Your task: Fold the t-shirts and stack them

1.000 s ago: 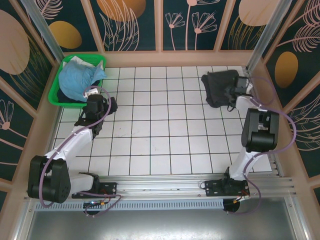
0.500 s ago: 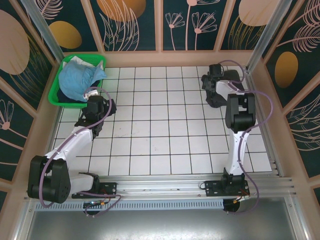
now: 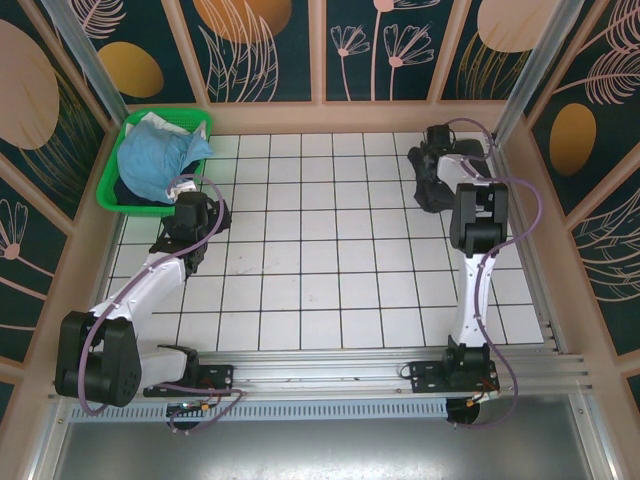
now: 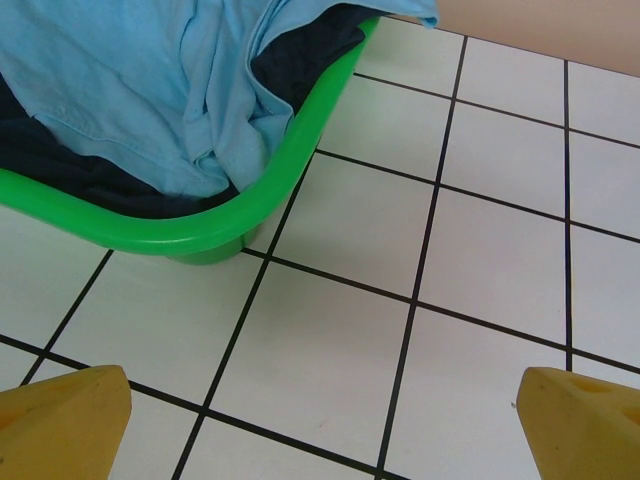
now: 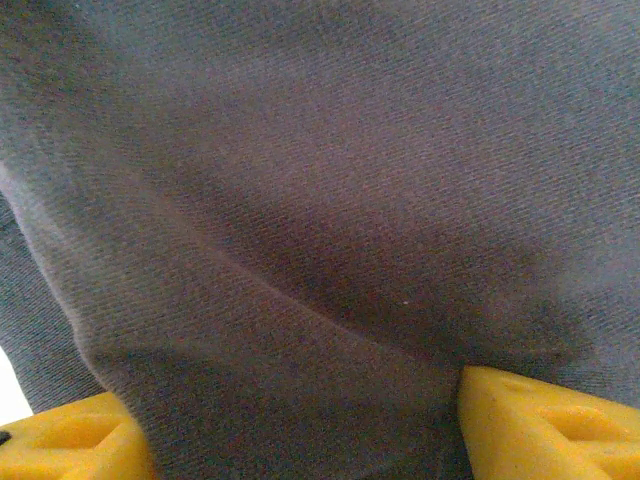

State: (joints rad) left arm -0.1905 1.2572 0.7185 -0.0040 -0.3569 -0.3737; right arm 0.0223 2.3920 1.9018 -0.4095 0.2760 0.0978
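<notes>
**A:** Starting nearest the bases: is anything folded on the white tiled table (image 3: 320, 260)?

**B:** Only the dark cloth at the far right, that I can see. I'd say the task is under way.

**A:** And the left gripper (image 4: 322, 420)?

**B:** It's towards ten o'clock, hovering over tile with its fingers spread wide and nothing between them. Just beyond it, at about eleven, sits the green plastic basket (image 4: 300, 160). The light blue cloth t-shirt (image 3: 155, 160) is heaped inside it, crumpled, with a darker cloth (image 4: 300, 55) under it.

**A:** So that one hasn't come out yet. What about the far right?

**B:** At one o'clock the dark charcoal-grey cloth t-shirt (image 3: 432, 192) lies folded in a compact pile on the tiles near the back corner. The right gripper (image 5: 300, 440) is down on it. Its two yellow fingers stand apart with fabric filling the gap, but I cannot tell whether they are pinching it or only pressed into it.

**A:** What's left, then?

**B:** Still a good deal, by my reading. The grey shirt needs at most straightening, then the blue one needs lifting out, folding, and laying on top.
</notes>
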